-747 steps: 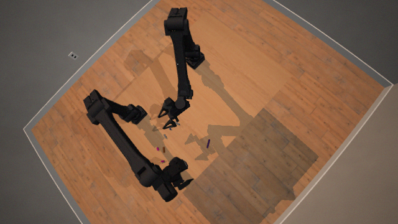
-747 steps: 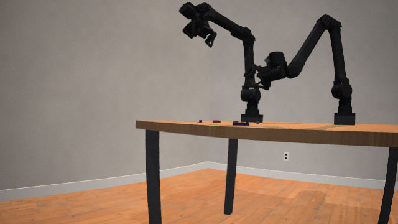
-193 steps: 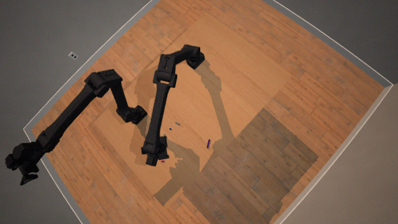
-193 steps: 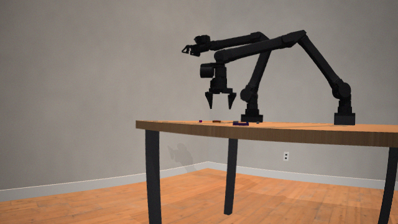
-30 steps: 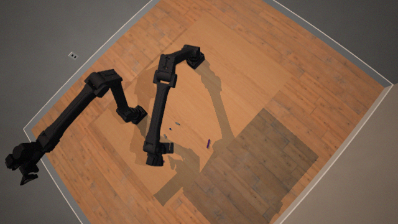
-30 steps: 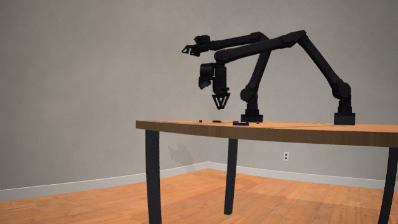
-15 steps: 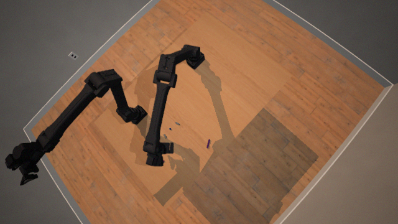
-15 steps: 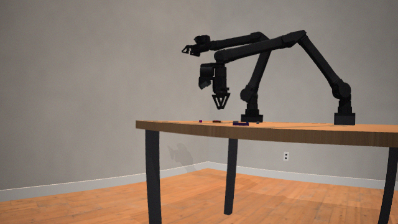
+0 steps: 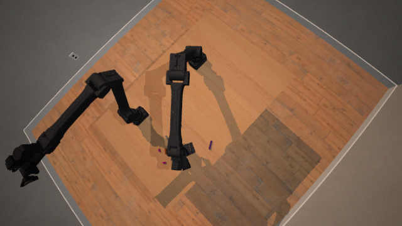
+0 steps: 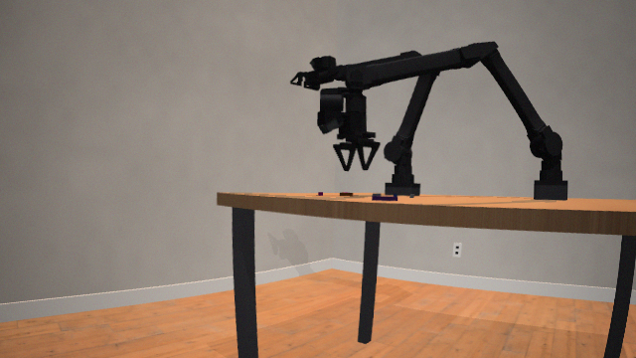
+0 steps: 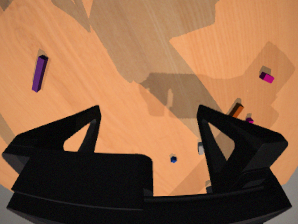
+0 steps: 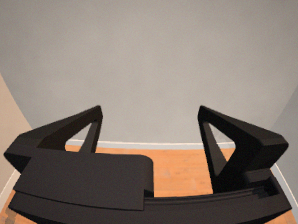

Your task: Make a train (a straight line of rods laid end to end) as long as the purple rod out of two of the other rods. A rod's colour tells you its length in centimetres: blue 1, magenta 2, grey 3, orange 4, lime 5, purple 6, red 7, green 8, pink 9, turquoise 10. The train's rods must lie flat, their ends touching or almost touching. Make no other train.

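Wooden table point(image 9: 239, 63) point(image 10: 477, 211) point(image 11: 125, 125) | purple rod point(image 9: 210, 145) point(image 10: 385, 198) point(image 11: 40, 74), orange rod point(image 10: 346, 194) point(image 11: 237, 111) (well apart) | two magenta rods
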Controlling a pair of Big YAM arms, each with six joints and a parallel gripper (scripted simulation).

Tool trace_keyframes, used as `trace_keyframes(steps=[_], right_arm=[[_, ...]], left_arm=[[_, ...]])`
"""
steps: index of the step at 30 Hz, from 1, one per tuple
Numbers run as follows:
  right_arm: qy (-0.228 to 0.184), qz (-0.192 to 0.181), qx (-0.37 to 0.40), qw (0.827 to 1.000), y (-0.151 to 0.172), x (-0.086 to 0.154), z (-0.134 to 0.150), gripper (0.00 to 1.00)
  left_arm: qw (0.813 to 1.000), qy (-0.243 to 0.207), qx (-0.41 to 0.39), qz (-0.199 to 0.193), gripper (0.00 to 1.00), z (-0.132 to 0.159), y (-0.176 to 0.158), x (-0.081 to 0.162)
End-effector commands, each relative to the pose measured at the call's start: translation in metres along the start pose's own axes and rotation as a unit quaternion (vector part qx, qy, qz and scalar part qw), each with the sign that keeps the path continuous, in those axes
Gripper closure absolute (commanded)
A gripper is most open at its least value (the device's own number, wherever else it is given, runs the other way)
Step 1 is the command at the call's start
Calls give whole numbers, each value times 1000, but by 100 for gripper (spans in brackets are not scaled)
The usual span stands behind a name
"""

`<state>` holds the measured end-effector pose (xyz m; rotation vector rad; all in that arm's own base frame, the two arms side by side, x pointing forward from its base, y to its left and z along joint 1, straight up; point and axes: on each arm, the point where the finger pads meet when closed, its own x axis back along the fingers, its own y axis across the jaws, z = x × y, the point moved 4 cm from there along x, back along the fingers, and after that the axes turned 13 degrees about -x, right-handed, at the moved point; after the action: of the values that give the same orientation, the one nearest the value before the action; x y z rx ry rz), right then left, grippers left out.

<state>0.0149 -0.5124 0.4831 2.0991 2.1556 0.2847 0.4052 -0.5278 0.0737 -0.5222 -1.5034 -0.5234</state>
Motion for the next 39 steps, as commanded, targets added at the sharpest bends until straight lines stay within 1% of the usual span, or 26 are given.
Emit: trace_keyframes(steps=[1,2,10,12,13,14,16,23,26,39], right_arm=[[-24,2,-4,1000,-2,9,-18,0],[-24,2,-4,1000,-2,9,-18,0],[-24,2,-4,1000,-2,9,-18,0],[-24,2,-4,1000,-2,9,-18,0],[-24,2,-4,1000,-2,9,-18,0],[-24,2,-4,1000,-2,9,-18,0],[-24,2,-4,1000,-2,9,-18,0],[-24,2,-4,1000,-2,9,-18,0],[-24,2,-4,1000,-2,9,-18,0],[-24,2,-4,1000,-2,9,-18,0]], left_arm=[[998,-24,49,6,0,-8,14,21],[995,-24,95,6,0,-10,41,20],[976,-25,217,7,0,-10,112,21],[975,-29,219,8,0,-13,113,24],[975,-40,219,11,0,-20,112,33],[977,-38,208,11,0,-19,97,30],[978,-27,208,8,0,-17,98,19],[978,-25,208,7,0,-17,98,18],[976,-25,216,7,0,-18,108,18],[976,-25,215,7,0,-18,107,18]])
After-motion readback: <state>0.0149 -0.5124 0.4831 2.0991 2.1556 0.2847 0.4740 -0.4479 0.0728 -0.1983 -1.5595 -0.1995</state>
